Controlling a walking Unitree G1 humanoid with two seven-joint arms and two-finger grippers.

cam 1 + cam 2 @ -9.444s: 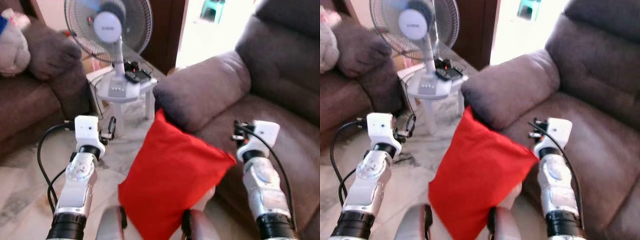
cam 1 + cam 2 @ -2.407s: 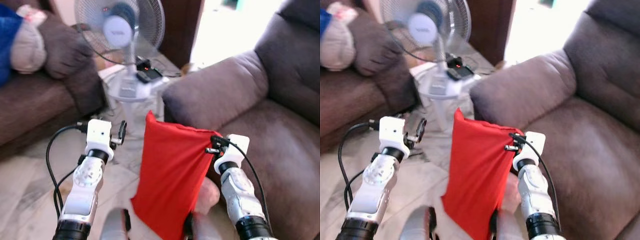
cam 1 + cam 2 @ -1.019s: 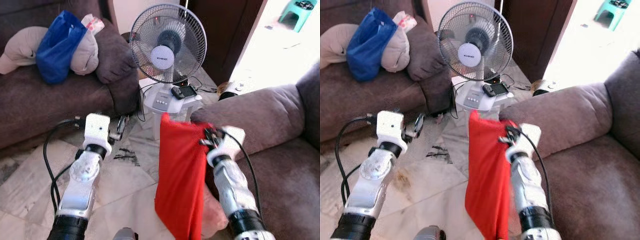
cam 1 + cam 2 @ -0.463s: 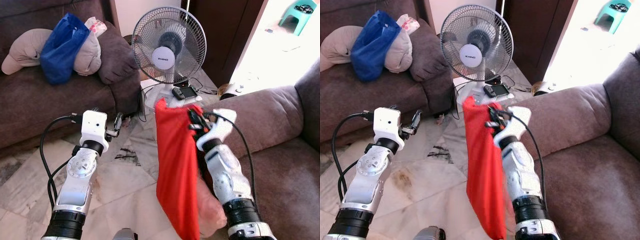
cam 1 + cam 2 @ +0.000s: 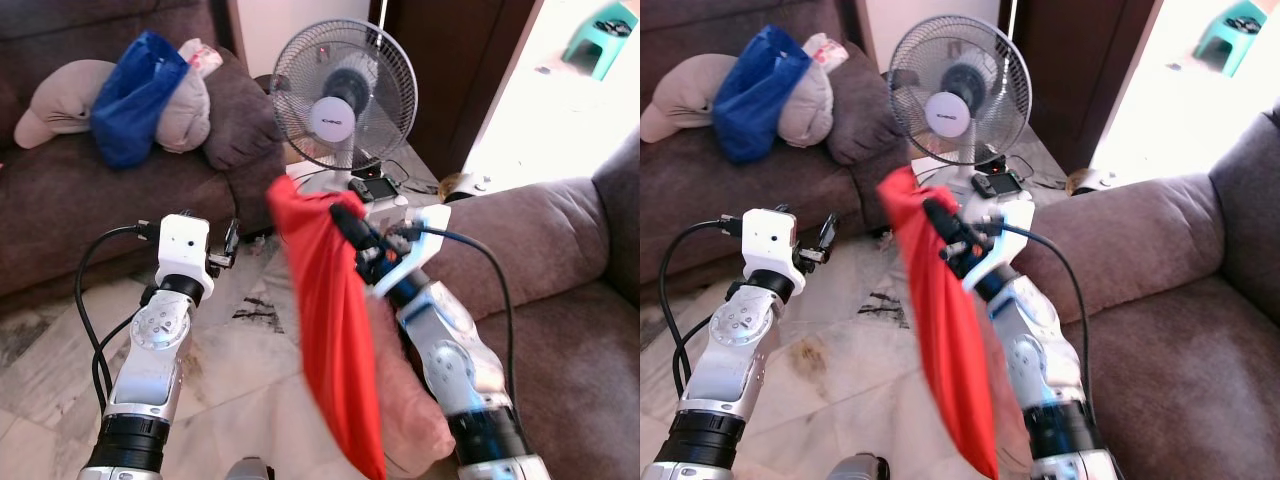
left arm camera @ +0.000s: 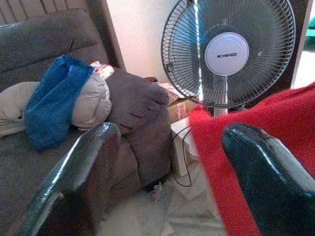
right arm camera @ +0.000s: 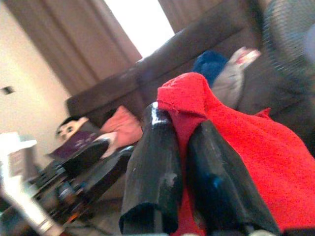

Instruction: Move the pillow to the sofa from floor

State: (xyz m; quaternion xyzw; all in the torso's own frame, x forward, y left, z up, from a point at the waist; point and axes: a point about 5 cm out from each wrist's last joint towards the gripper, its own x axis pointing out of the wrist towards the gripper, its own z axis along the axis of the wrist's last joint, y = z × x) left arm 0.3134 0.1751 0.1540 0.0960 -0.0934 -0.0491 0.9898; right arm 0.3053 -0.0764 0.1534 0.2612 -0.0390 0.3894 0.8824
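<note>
The red pillow [image 5: 340, 340] is held in the air in front of the fan [image 5: 345, 95], pinched at its top corner by the closed right gripper [image 5: 350, 228]. The left gripper [image 5: 231, 240], fingers apart, is raised beside the pillow, apparently not touching it. The sofa [image 5: 560, 260] lies beyond.

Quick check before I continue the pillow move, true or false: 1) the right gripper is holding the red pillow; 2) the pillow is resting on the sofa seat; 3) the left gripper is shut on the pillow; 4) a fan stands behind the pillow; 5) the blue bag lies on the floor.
1) True: the right gripper is shut on the top corner of the red pillow.
2) False: it hangs in the air beside the sofa, over the floor.
3) False: the left gripper is open, holding nothing.
4) True: the fan.
5) False: the blue bag lies on the other couch.
</note>
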